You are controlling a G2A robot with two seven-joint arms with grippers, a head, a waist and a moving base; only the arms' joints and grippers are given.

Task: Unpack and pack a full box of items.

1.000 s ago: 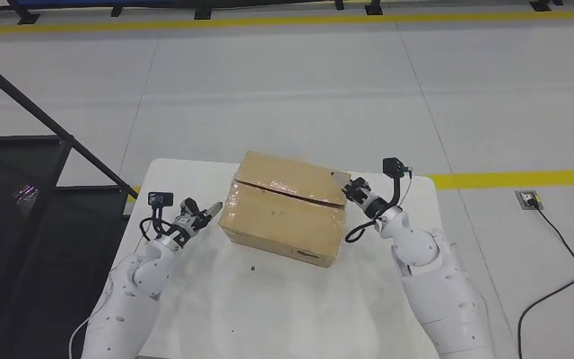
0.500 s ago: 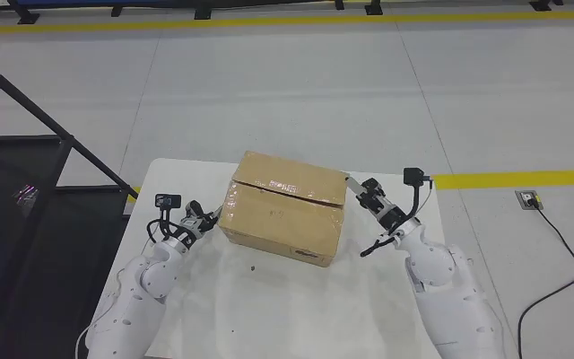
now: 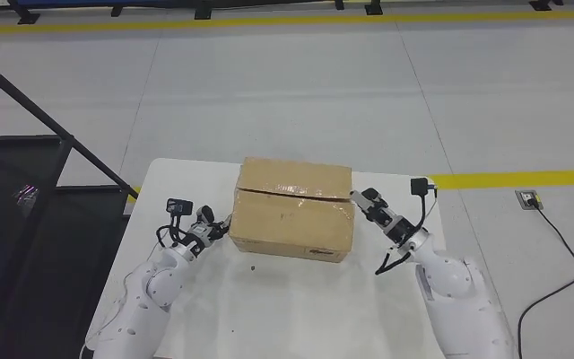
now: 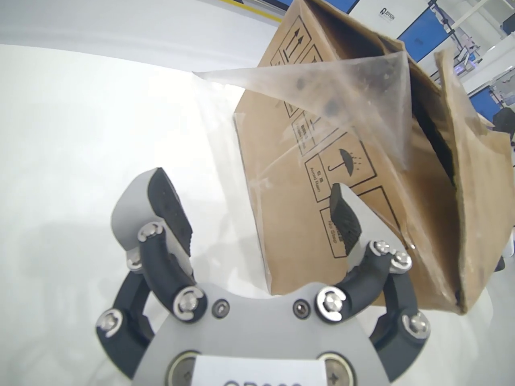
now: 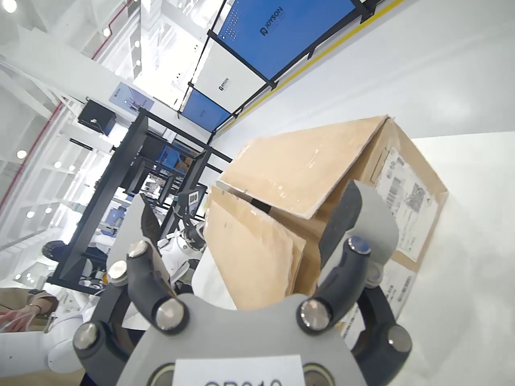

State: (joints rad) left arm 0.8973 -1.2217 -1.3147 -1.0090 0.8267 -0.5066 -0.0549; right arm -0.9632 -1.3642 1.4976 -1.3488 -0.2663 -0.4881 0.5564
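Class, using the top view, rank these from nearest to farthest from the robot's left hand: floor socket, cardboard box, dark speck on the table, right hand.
From the left hand:
1. cardboard box, right beside it.
2. dark speck, on the table before the box.
3. right hand, at the box's other end.
4. floor socket, off the table.

Bright, even light from ceiling lamps (image 5: 8,3); faint shadow beside the box (image 3: 291,211) on my counter (image 3: 296,305); loose tape (image 4: 342,90) glints; wrist views bulge.
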